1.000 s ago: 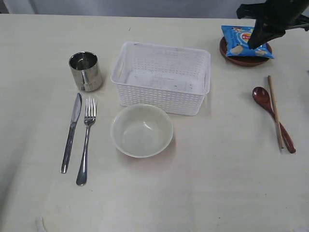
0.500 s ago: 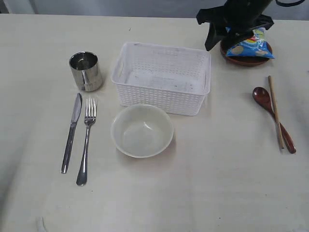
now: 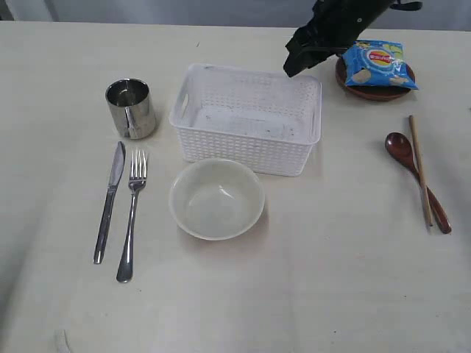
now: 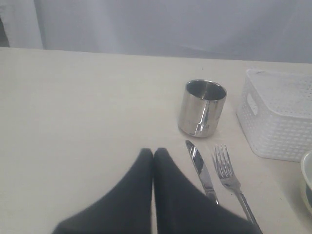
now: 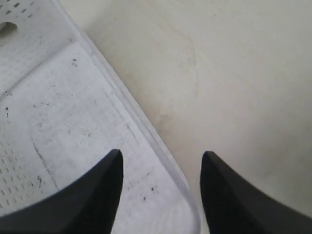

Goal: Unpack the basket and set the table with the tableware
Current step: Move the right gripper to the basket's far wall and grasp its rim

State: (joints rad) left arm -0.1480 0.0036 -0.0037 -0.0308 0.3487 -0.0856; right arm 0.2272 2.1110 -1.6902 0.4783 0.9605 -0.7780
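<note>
The right jaws are part open, empty, over the far right corner of the basket (image 3: 246, 151), whose floor is seen bare. Its long axis is laid across the desk (image 3: 331, 279); the right arm (image 3: 331, 29) is judged nearer. The left jaws are pressed shut, left of the basket. The plate (image 3: 372, 94) with the chip bag (image 3: 377, 62) is set just right of that corner, bare desk behind.

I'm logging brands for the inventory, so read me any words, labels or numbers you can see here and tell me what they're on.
Blue chip bag: a round red and yellow logo and small print, too blurred to read.
No other writing shows anywhere in the three views.
</note>
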